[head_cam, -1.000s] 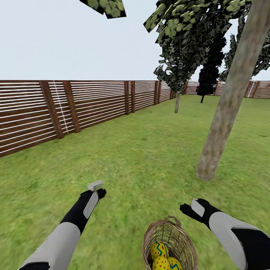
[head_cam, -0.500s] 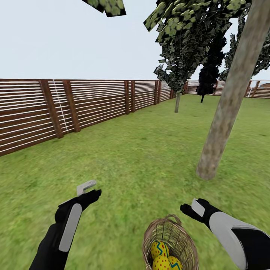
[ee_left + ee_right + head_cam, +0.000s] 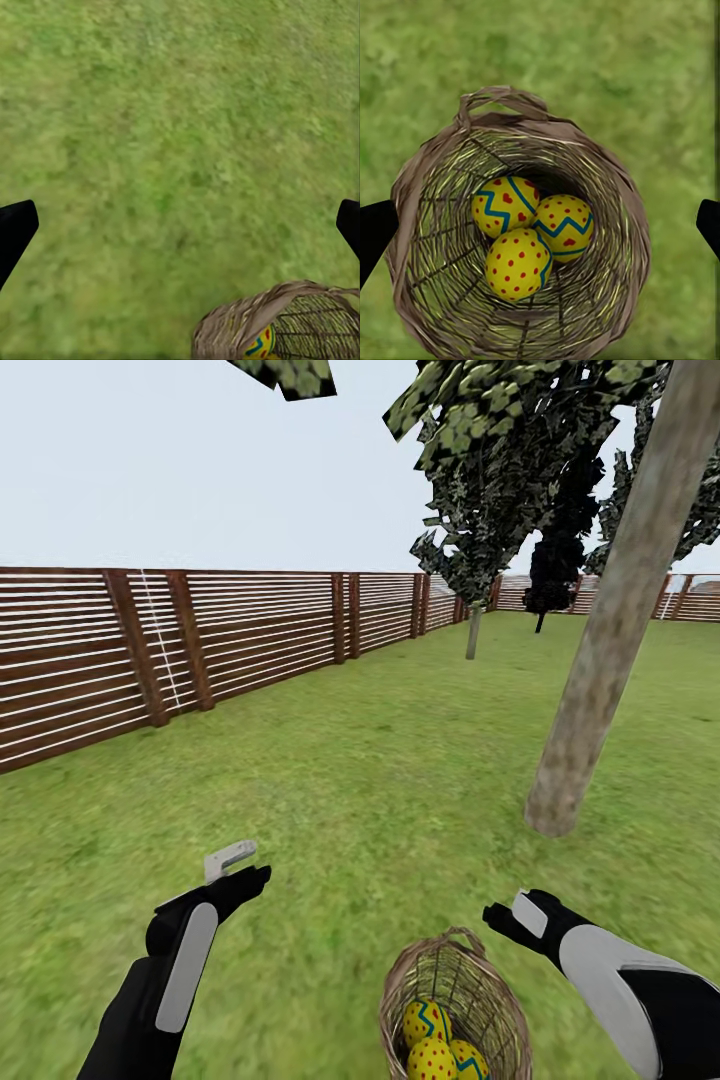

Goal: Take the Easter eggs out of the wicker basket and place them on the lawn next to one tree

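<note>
The wicker basket point(image 3: 470, 985) stands on the lawn point(image 3: 380, 780) just in front of me, with the three Easter eggs point(image 3: 433, 1048) inside. Seen from above in the right wrist view, the basket point(image 3: 427, 180) holds a zigzag egg point(image 3: 504, 204), a second zigzag egg point(image 3: 564, 225) and a dotted egg point(image 3: 517, 264). My right gripper point(image 3: 540, 225) hangs open over the basket; in the head view it point(image 3: 508, 916) is by the rim's right. My left gripper point(image 3: 238, 868) is open over grass, left of the basket point(image 3: 225, 330). The tree point(image 3: 600, 660) rises ahead to the right.
A brown slat fence point(image 3: 200, 640) runs along the left and the far side. A smaller tree point(image 3: 472, 632) and a dark cypress point(image 3: 553, 575) stand far back. Grass stretches between the basket and the near trunk's foot point(image 3: 552, 815).
The left arm drew back and turned its wrist a second ago, then held. The right arm and the basket stayed put; the view shifted very slightly.
</note>
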You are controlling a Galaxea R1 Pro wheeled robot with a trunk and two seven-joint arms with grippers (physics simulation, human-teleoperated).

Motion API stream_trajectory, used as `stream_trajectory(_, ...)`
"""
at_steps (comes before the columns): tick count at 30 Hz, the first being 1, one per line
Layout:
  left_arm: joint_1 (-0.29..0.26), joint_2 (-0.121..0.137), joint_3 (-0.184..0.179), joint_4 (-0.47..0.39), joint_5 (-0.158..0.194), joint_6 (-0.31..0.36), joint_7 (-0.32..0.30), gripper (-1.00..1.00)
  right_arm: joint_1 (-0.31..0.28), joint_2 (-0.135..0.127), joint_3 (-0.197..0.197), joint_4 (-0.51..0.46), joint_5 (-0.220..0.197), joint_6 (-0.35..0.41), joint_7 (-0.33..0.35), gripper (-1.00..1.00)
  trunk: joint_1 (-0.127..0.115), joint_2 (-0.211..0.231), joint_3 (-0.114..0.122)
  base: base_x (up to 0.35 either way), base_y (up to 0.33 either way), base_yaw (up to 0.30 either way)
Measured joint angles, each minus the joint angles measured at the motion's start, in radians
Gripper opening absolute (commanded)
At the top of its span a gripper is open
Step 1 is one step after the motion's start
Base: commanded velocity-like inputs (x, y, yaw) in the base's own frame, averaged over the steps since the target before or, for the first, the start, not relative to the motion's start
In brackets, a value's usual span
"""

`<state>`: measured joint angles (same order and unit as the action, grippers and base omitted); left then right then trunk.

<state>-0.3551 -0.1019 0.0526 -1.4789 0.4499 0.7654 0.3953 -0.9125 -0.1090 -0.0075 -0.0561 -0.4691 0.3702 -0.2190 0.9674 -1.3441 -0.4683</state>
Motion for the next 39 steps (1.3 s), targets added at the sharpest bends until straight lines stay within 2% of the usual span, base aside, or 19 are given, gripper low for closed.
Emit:
stream_trajectory(29,0.0,0.0,0.0,0.001,0.001,-0.001,0.0,1.0,0.001,0.0,0.005,0.006,0.012,-0.001,-0.012,1.0,0.111,-0.203,-0.091,0.0,0.0,0.0)
stream_trajectory(32,0.0,-0.001,-0.001,0.003,0.002,-0.001,0.0,1.0,0.003,0.0,0.007,0.007,0.027,-0.003,-0.012,1.0,0.123,-0.224,-0.1,0.0,0.0,0.0)
stream_trajectory(35,0.0,-0.003,-0.03,0.019,0.002,-0.004,0.001,1.0,0.009,-0.002,0.008,0.013,0.082,-0.014,-0.011,1.0,0.134,-0.245,-0.11,0.0,0.0,0.0)
stream_trajectory(39,0.0,-0.002,-0.04,0.018,0.003,-0.002,0.0,1.0,0.027,0.003,0.01,0.042,0.105,-0.052,-0.012,1.0,0.15,-0.273,-0.122,0.0,0.0,0.0)
